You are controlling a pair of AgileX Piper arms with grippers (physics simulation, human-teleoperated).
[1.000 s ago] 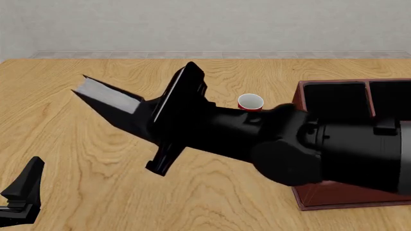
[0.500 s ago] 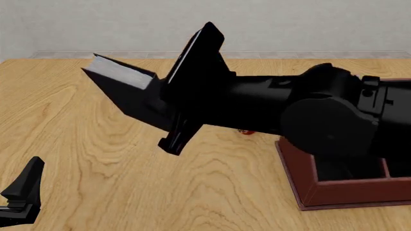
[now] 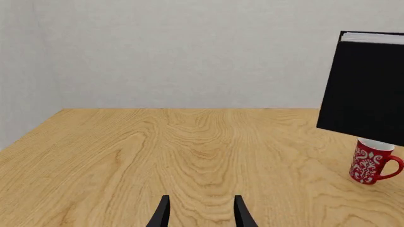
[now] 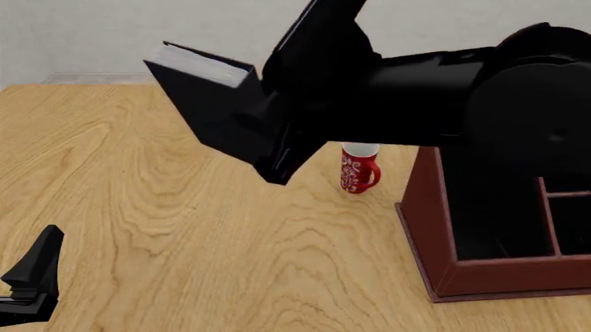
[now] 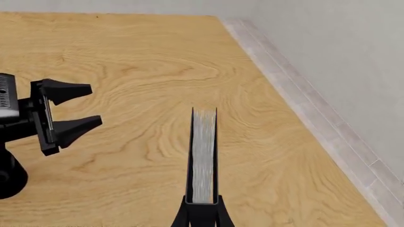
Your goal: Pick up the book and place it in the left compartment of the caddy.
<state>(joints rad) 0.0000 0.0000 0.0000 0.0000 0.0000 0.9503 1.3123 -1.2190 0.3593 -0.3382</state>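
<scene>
The right gripper (image 5: 200,208) is clamped on the book (image 4: 217,111), with one finger on each cover; the right wrist view shows the grey-white page edges running straight out between the fingers. The book is held in the air, clear of the table (image 4: 138,207), tilted, with its page edges facing up toward 11 o'clock in the front view. The red mug (image 4: 358,168) stands on the table just beyond and below the book's lower corner; in the left wrist view the book overlaps the mug's rim. The caddy (image 4: 434,228) sits at 4 o'clock from the book, at the right edge of the front view, partly hidden by the right arm. The left compartment (image 4: 489,228) shows as a dark, black-lined section behind the caddy's near left wall. The left gripper (image 3: 200,213) is low near the table at 8 o'clock in the front view, well apart from the book, its fingers spread with nothing between them.
</scene>
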